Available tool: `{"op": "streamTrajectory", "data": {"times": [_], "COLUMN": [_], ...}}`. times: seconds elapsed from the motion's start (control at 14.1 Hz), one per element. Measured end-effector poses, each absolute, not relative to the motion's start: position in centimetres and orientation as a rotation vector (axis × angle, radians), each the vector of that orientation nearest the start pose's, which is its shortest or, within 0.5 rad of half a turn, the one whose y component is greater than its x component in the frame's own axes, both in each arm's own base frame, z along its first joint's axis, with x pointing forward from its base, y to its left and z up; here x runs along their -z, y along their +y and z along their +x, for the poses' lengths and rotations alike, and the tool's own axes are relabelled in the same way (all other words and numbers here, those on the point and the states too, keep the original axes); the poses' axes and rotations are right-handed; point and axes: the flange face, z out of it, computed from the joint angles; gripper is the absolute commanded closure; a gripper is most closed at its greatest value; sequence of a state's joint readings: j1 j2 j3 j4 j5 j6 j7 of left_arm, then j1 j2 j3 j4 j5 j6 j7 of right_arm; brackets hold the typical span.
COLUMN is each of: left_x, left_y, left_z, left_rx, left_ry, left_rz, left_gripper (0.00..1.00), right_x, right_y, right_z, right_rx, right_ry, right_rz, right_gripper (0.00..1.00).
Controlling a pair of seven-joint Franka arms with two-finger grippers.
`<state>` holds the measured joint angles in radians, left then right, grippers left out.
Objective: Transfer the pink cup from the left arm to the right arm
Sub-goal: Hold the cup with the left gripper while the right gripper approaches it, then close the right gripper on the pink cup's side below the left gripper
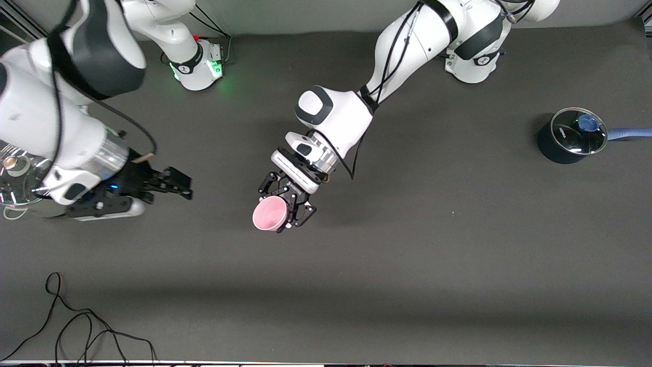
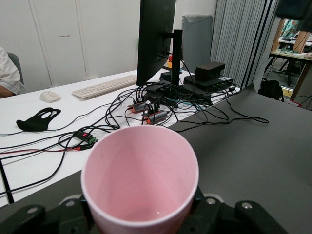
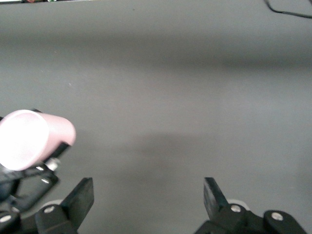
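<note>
We are holding the small pale-pink plastic cup (image 1: 269, 214) in the left gripper (image 1: 285, 204), whose black skeletal fingers are closing on the cup's sides, up over the middle of the dark grey counter (image 1: 433, 265). The cup is tilting so that its open mouth is facing the front camera; in the left wrist view the cup (image 2: 140, 178) is filling the foreground and hiding most of the fingers (image 2: 214, 217), and its base is cut off by the frame edge.

Our right gripper (image 1: 175, 184) is hanging over the counter toward the right arm's end, pointing almost straight down and well apart from the cup, with its jaws standing wide and nothing between them. In the right wrist view the cup (image 3: 34, 138) is showing off to one side.

A glass-lidded pot (image 1: 15, 176) is mostly hidden under the right arm. A dark saucepan with a glass lid and blue handle (image 1: 573, 135) is sitting toward the left arm's end, its handle cut off. Black cables (image 1: 76, 326) are lying nearest the front camera.
</note>
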<state>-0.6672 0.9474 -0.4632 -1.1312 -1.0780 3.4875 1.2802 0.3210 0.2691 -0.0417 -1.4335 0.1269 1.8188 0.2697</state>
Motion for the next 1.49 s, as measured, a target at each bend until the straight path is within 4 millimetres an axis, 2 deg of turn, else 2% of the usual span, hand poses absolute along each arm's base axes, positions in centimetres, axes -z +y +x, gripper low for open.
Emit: {"op": "streamTrajectory", "data": {"times": [0.21, 0.5, 0.78, 1.0, 1.28, 1.49], "left_x": [-34.8, -34.8, -34.7, -34.6, -34.4, -34.3], "left_y": [-55.6, -55.6, -55.6, -55.6, -55.6, -55.6], "left_z": [54.2, 54.2, 54.3, 54.2, 54.3, 54.3], "left_rx": [1.915, 1.915, 1.914, 1.912, 1.908, 1.906], "left_ry": [1.032, 1.026, 1.025, 1.025, 1.026, 1.026], "left_rz": [-2.853, -2.856, -2.855, -2.856, -2.857, -2.857], "left_gripper": [1.00, 1.00, 1.00, 1.00, 1.00, 1.00], "right_x": [-53.1, -51.9, -51.3, -50.0, -47.1, -45.7], "right_y": [24.1, 26.4, 29.6, 30.6, 32.0, 32.2], "right_z": [63.2, 64.6, 64.5, 64.5, 64.8, 65.1], "right_rx": [0.109, 0.120, 0.123, 0.102, 0.100, 0.084], "right_ry": [0.004, 0.038, 0.041, 0.094, 0.144, 0.148], "right_rz": [-3.026, -3.025, -3.022, -3.031, -3.088, -3.099], "right_gripper": [0.00, 0.00, 0.00, 0.00, 0.00, 0.00]}}
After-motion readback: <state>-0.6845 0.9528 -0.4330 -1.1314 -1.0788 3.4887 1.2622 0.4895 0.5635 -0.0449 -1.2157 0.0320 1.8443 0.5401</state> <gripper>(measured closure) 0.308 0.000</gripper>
